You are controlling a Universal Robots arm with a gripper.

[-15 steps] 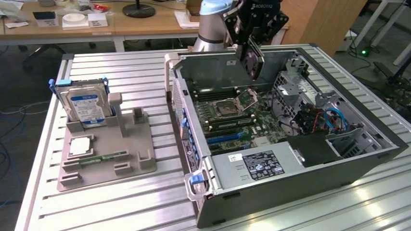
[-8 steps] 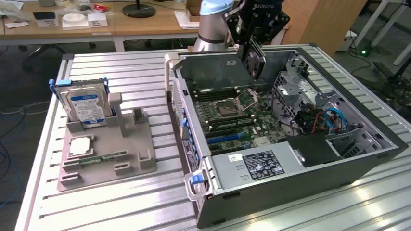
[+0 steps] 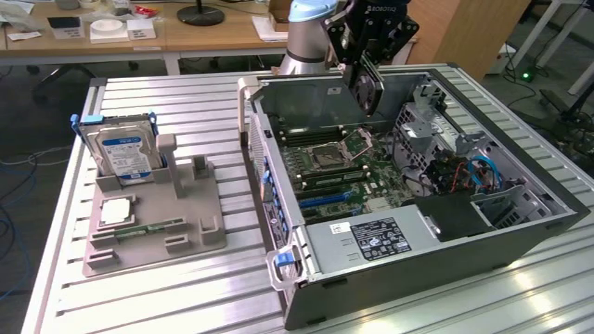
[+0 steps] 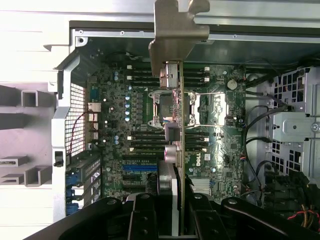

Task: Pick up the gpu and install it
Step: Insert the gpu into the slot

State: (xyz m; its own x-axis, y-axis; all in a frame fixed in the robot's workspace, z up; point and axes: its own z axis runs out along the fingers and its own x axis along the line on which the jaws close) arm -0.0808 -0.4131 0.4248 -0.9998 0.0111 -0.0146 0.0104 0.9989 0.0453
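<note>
Slotted metal table (image 3: 167, 292) bears the open case (image 3: 519, 240), where the gripper (image 3: 362, 61), fingers clamped on the gpu (image 3: 366, 90), hangs it edge-on above the motherboard (image 3: 334, 174), clear of the surrounding walls.

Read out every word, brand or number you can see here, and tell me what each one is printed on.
"ROBOTIQ": on the claw, which grips the gpu.
"DELL": on the motherboard.
Too small to read: power supply sticker.
Too small to read: hard drive's blue label.
</note>
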